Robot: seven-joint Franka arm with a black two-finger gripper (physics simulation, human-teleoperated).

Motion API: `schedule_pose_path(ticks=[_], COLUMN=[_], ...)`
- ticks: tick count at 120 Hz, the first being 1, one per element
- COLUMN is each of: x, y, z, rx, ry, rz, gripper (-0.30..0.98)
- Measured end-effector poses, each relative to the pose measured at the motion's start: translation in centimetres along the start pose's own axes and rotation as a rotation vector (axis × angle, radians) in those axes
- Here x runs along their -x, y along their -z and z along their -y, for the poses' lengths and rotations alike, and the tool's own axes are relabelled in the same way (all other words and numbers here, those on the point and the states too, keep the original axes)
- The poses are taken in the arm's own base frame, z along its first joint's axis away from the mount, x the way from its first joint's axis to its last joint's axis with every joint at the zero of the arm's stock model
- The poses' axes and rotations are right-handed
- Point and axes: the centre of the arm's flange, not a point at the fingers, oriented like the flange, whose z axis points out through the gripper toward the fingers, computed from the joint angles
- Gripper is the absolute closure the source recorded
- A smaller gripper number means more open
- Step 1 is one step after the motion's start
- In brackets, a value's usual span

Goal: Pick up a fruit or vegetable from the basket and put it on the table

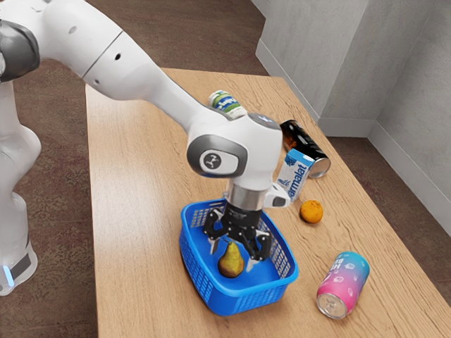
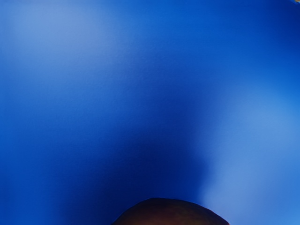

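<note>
1. While the gripper (image 1: 232,258) stands open at the pear (image 1: 230,265) inside the basket (image 1: 252,303), off-centre closing could roll it.
2. A grip on the tapered neck (image 1: 231,249) might slip.
3. Too low a lift could drag the basket.

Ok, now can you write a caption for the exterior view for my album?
Open claw over a pear in the blue basket, while an orange sits outside on the table.

Yel-brn pear (image 1: 230,262), neck twd ext. view's top, in blue basket (image 1: 243,302).
</note>
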Motion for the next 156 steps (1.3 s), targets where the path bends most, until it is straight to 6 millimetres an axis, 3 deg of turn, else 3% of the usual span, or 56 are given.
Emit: schedule_pose_path(ticks=[29,66,86,106,125,139,146,156], x=[-0.9,0.9,1.6,1.5,3.1,4.0,2.7,-1.5], y=[-0.1,-0.6,-0.7,-0.2,3.3,8.5,12.2,17.5], z=[0.4,-0.4,-0.7,-0.8,-1.7,-3.6,-3.8,-2.2], rx=[0.003,0.005,0.004,0.010,0.036,0.058,0.066,0.049], ry=[0.022,-0.007,-0.019,-0.018,-0.093,-0.172,-0.180,-0.145], rz=[0.008,0.022,0.024,0.015,-0.071,-0.178,-0.238,-0.316], gripper=[0.00,0.00,0.32,0.37,0.40,0.40,0.41,0.44])
